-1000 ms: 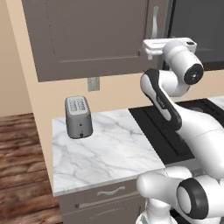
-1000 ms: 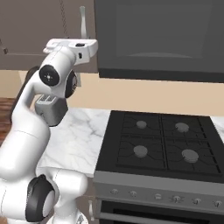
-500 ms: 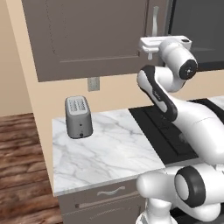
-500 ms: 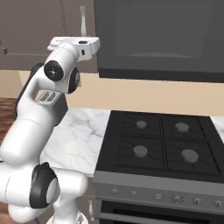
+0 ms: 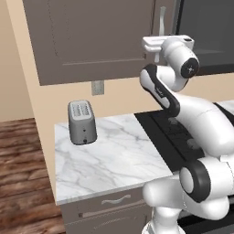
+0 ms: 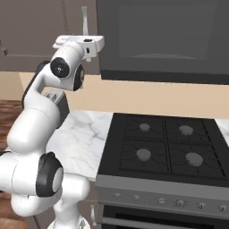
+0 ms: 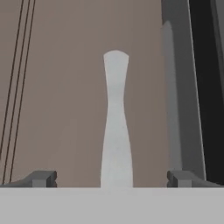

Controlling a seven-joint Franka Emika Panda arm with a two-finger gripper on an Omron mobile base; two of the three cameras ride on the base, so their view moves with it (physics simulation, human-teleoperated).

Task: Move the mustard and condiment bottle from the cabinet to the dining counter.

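Observation:
The grey-brown cabinet (image 5: 100, 41) hangs on the wall with its panelled door closed. The mustard and the condiment bottle are hidden, and the dining counter is out of view. My gripper (image 5: 156, 51) is raised in front of the door's right edge, at the lower part of the long silver handle (image 5: 162, 18). From the right base camera the gripper (image 6: 87, 48) sits in front of the handle's lower part. Looking along the hand, the handle (image 7: 116, 122) stands centred between the open gripper's (image 7: 112, 178) fingertips (image 7: 41, 178), which hold nothing.
A grey toaster (image 5: 82, 122) stands at the back left of the small marble worktop (image 5: 109, 160). A black stove (image 6: 161, 147) lies to the right, under a dark wall unit (image 6: 165, 36). Grey drawers (image 5: 114, 201) sit below the worktop.
The hand has swung left in the left base view, closer to the cabinet door and in front of its handle. The jaws stay wide open.

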